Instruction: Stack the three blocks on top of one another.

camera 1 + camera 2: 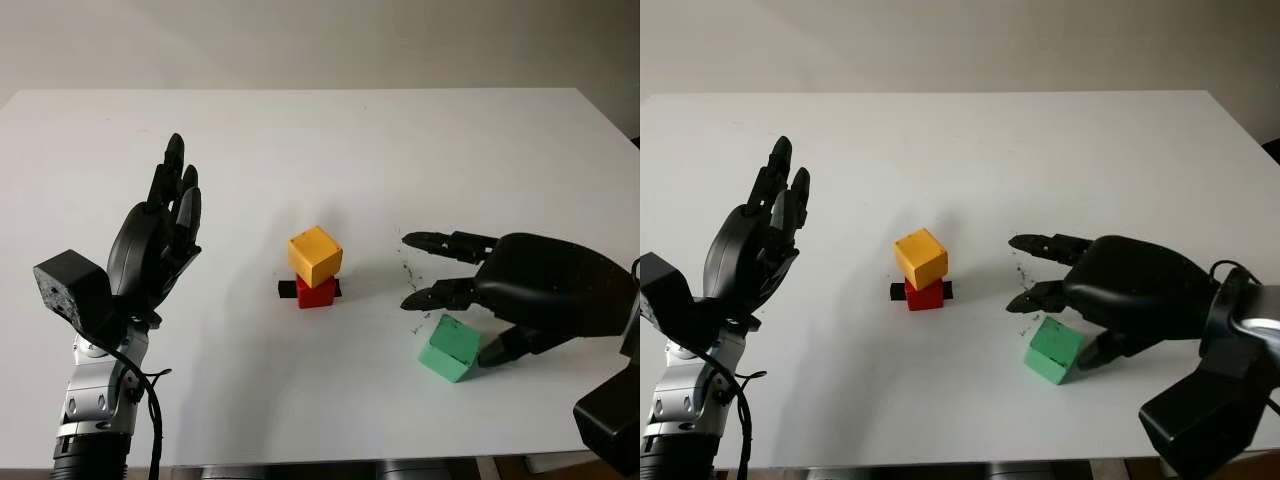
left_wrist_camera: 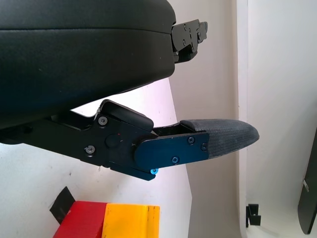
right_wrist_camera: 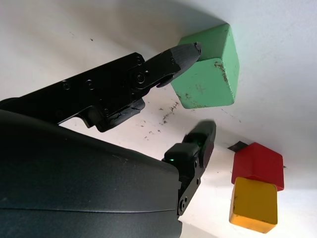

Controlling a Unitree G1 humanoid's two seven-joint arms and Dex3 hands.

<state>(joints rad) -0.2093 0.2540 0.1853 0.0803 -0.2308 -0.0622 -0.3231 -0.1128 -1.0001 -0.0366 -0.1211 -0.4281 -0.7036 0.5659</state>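
A yellow block (image 1: 314, 254) sits on a red block (image 1: 316, 292) in the middle of the white table (image 1: 300, 150), turned a little askew on it. The green block (image 1: 449, 348) lies on the table to their right and nearer the front edge, and it looks tilted. My right hand (image 1: 440, 310) is open just above and beside the green block. Its thumb tip (image 3: 184, 51) touches a top edge of the green block (image 3: 208, 74), and its other fingers point toward the stack without touching it. My left hand (image 1: 170, 215) is raised and open, left of the stack.
A short black tape mark (image 1: 286, 289) lies under the red block. Small dark scuffs (image 1: 410, 275) speckle the table by my right fingers. The table's front edge (image 1: 300, 465) runs close below the green block, and a pale wall stands behind the far edge.
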